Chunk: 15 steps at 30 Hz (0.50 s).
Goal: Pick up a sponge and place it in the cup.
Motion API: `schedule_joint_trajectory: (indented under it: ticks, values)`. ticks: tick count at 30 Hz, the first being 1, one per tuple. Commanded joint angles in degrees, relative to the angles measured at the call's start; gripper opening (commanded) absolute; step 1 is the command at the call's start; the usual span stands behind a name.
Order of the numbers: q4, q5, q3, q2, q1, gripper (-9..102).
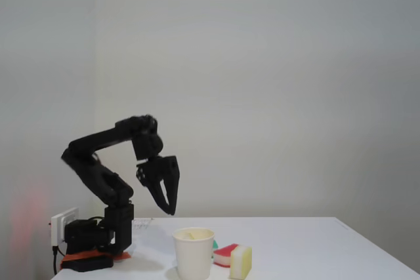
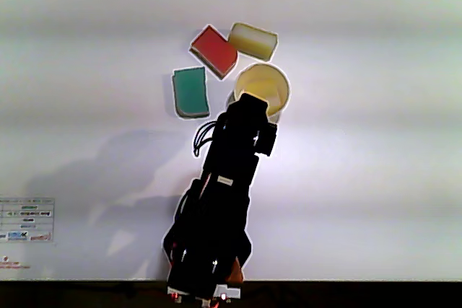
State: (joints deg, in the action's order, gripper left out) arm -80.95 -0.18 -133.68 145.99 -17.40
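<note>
The cup (image 1: 194,252) stands nearest on the white worktop (image 1: 315,240), something yellow inside, sponges (image 1: 234,258) at its three o'clock. Behind, at ten o'clock, the arm (image 1: 105,162) folds up from its base, wrist bent down; its fingers (image 1: 168,209) hang slightly parted, holding nothing, above the cup.
</note>
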Motion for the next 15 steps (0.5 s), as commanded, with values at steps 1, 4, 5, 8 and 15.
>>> schedule_joint_trajectory:
  ticks: [1, 4, 5, 8, 15]
  values:
    - [2.1, 0.4, -7.6, 8.7, 0.8, 0]
    - [5.3, 0.6, -16.6, 17.2, 2.5, 0]
    - [5.8, 0.4, -19.2, 19.8, 2.5, 0]
    - [4.7, 0.6, -24.1, 25.2, 3.5, 0]
    - [-1.2, 0.6, -32.3, 33.8, 5.4, 0]
